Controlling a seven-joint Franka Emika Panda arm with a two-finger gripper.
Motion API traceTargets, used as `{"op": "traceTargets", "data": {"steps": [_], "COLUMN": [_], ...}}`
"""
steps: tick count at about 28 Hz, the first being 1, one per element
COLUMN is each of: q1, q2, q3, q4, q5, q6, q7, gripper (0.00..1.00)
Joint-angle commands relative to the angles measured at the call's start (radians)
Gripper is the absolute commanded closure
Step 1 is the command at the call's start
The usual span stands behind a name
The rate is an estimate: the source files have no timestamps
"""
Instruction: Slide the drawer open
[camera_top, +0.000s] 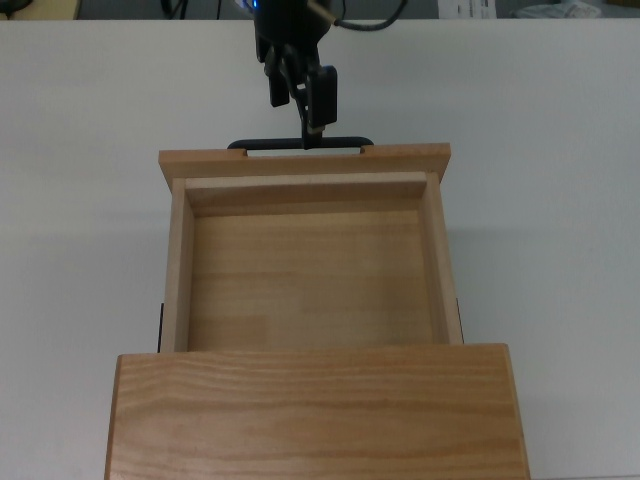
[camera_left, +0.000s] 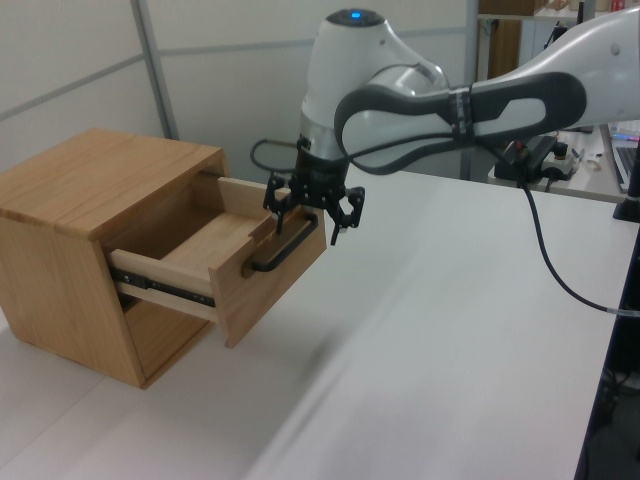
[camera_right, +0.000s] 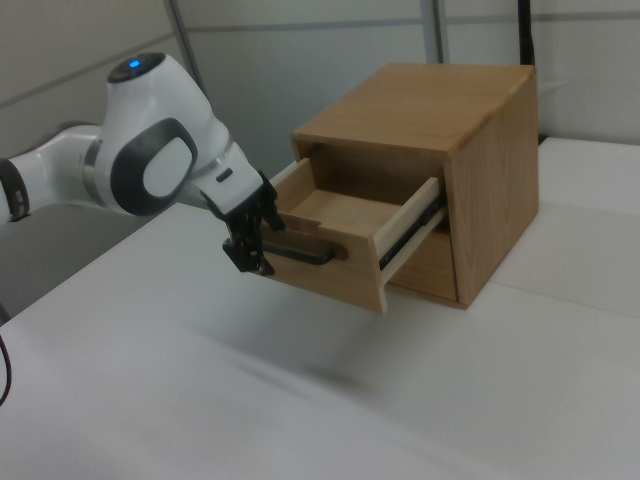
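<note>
Drawer (camera_left: 215, 262): stood well out of cabinet (camera_left: 90, 190). Gripper (camera_left: 312, 208): fingers spread, empty, just above black handle (camera_top: 300, 144). Risk: fingertip snagging handle on withdrawal, jerking drawer against slide stops.

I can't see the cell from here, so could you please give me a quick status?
Claw open, above thin black bar handle. Light wooden drawer pulled well out. Nothing in the way.

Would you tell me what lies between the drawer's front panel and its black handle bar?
Nothing: the top view shows only bare white table through the gap between front panel and handle bar.
</note>
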Motion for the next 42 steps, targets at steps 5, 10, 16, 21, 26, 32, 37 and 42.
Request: {"op": "traceTargets", "data": {"steps": [5, 10, 16, 21, 26, 32, 37, 42], "q1": [0.012, 0.017, 0.02, 0.021, 0.021, 0.021, 0.021, 0.02], "q2": [-0.002, -0.005, -0.008, -0.007, -0.007, -0.01, -0.004, 0.001], "q3": [0.001, 0.004, 0.005, 0.008, 0.019, 0.022, 0.021, 0.021], "q4": [0.03, 0.057, 0.076, 0.12, 0.161, 0.177, 0.177, 0.177], "q5": [0.018, 0.018, 0.065, 0.076, 0.076, 0.059, 0.041, 0.016], "q6": [0.015, 0.001, -0.099, -0.206, -0.31, -0.415, -0.466, -0.51], "q7": [0.016, -0.034, -0.233, -0.401, -0.585, -0.81, -0.95, -1.044], "gripper": [0.0, 0.0, 0.0, 0.0, 0.0, 0.0, 0.0, 0.0]}}
